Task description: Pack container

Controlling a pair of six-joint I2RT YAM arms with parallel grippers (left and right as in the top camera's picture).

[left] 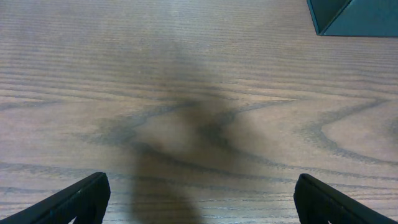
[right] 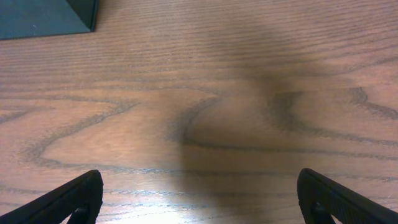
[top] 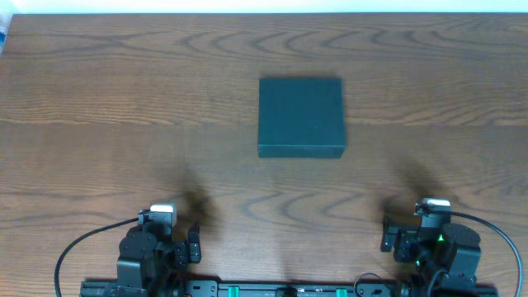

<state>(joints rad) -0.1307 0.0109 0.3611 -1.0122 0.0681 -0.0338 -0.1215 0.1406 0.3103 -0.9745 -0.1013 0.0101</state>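
Note:
The container [top: 300, 115] is a dark teal-green square box that sits with its lid down on the wooden table, a little right of centre. Its corner shows at the top right of the left wrist view [left: 357, 17] and at the top left of the right wrist view [right: 43, 17]. My left gripper [top: 188, 243] rests near the front edge, well short of the box and to its left. Its jaws [left: 200, 190] stand wide open over bare wood. My right gripper [top: 394, 239] sits at the front right, also open [right: 199, 186] with nothing between the fingers.
The wooden table [top: 99, 124] runs to a pale far edge [top: 264, 7] at the top. A small blue object [top: 2, 35] peeks in at the far left edge. Black cables [top: 78, 247] loop beside both arm bases.

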